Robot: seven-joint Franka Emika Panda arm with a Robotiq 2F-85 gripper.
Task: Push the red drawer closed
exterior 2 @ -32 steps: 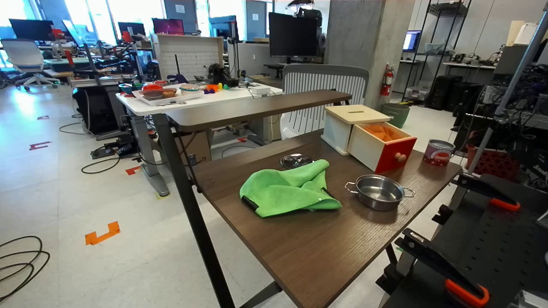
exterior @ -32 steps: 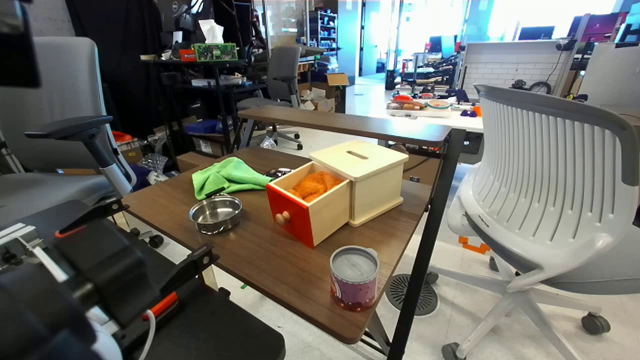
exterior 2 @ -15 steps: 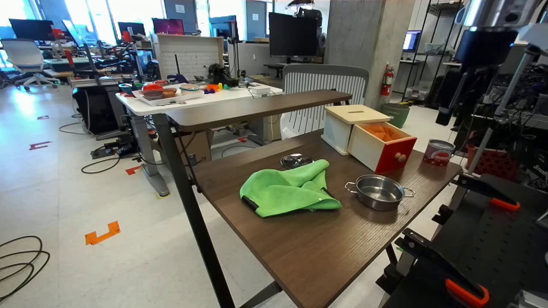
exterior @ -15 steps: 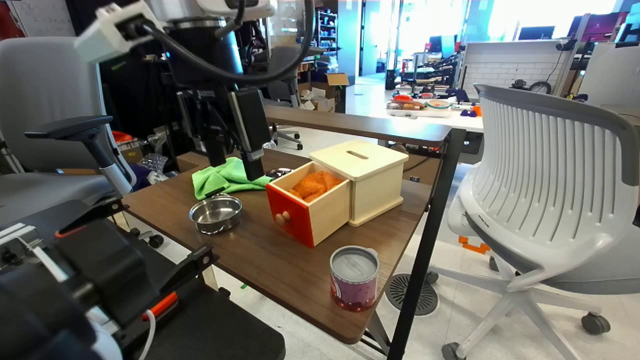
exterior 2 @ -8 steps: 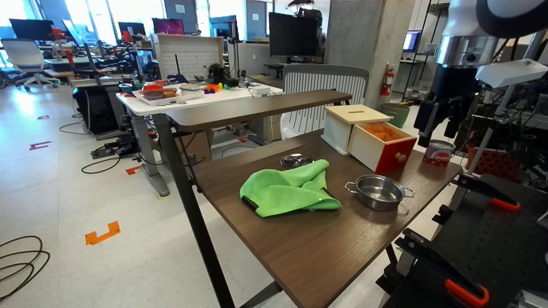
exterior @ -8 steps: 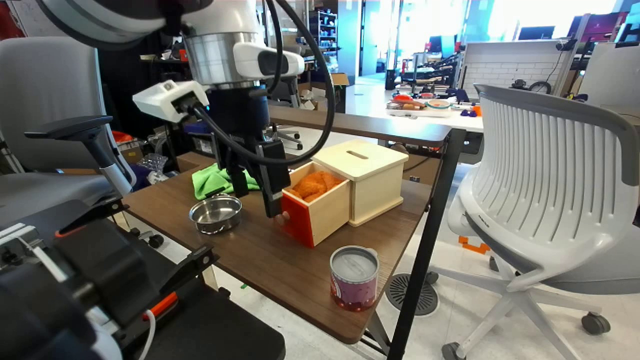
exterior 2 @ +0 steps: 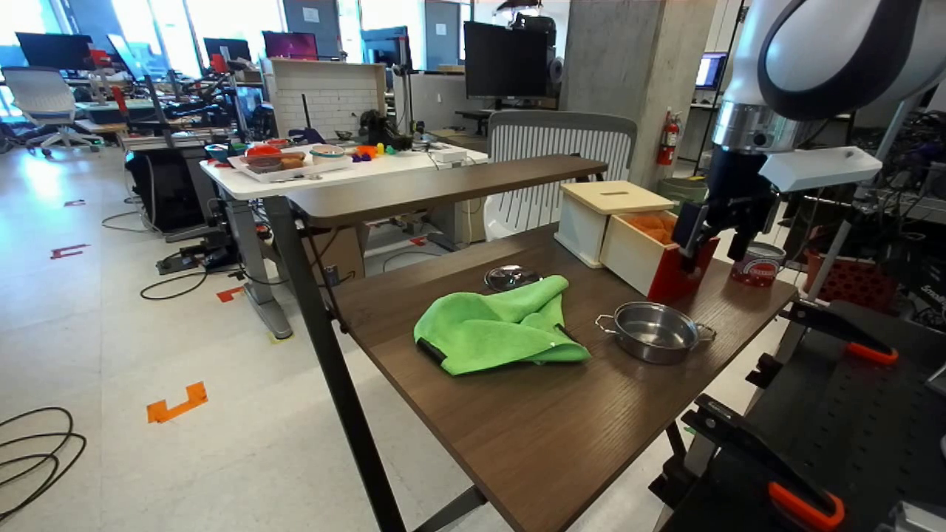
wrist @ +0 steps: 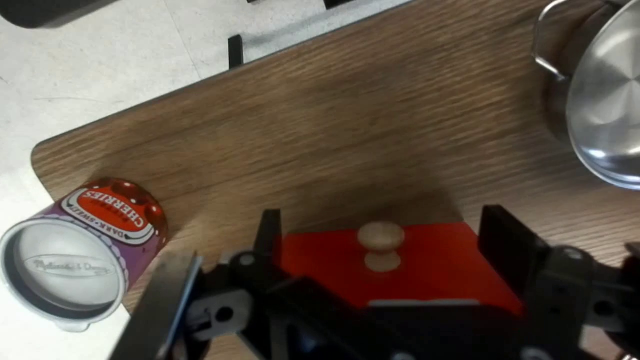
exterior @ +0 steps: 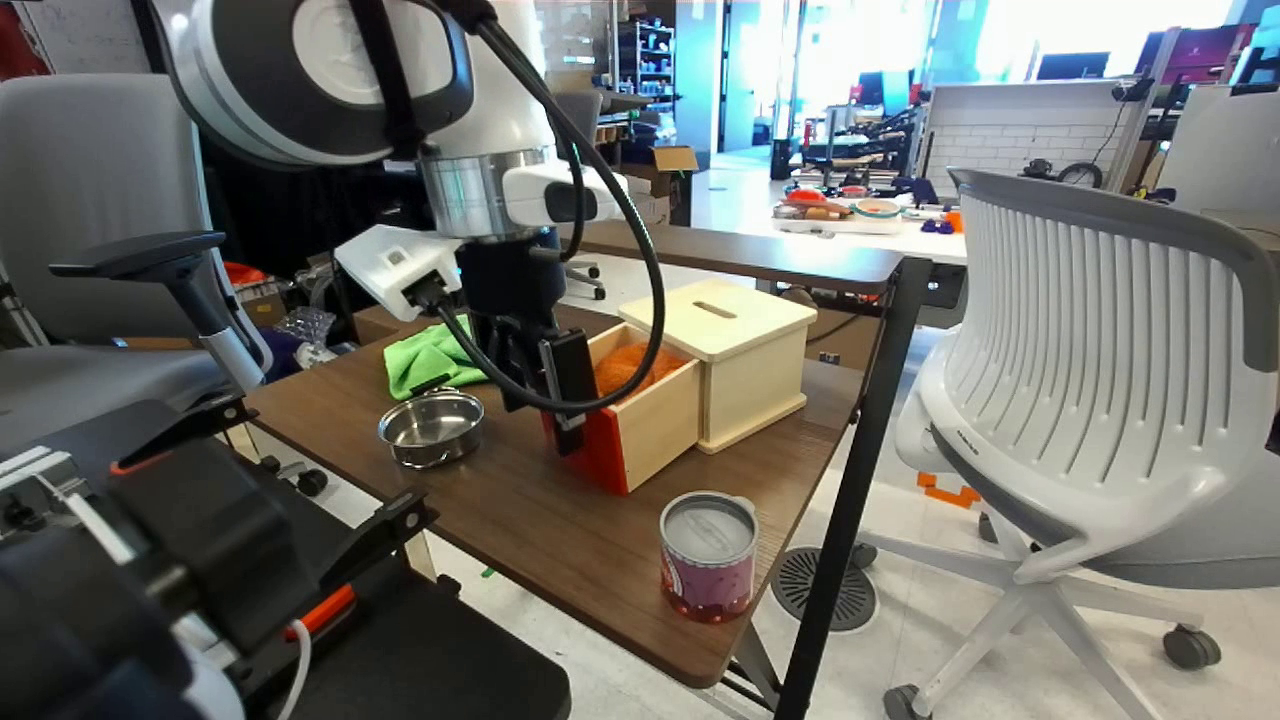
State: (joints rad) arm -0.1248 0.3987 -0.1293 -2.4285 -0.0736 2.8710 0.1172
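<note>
The red drawer (exterior: 603, 455) sticks well out of its pale beige box (exterior: 755, 390); its red front also shows in an exterior view (exterior 2: 671, 279). Fuzzy orange stuff (exterior 2: 654, 224) lies inside it. My gripper (exterior: 542, 422) is open and empty, pointing down at the drawer's front; it also shows in an exterior view (exterior 2: 712, 258). In the wrist view my fingers (wrist: 382, 217) stand wide apart, with the red front (wrist: 430, 250) and its round wooden knob (wrist: 381, 235) between them. Whether a finger touches the front I cannot tell. The knob is hidden in one exterior view.
A cherries can (exterior: 708, 560) stands near the table corner; it also shows in the wrist view (wrist: 115, 215). A steel pot (exterior 2: 658, 332) sits on the other side of the drawer front. A green cloth (exterior 2: 495, 325) and lid (exterior 2: 512, 276) lie farther along. A raised shelf (exterior: 720, 250) runs behind.
My arm has come into view and moved down and across to the drawer's red front. The gripper has stayed open. The drawer, box, can, pot and cloth have not visibly moved.
</note>
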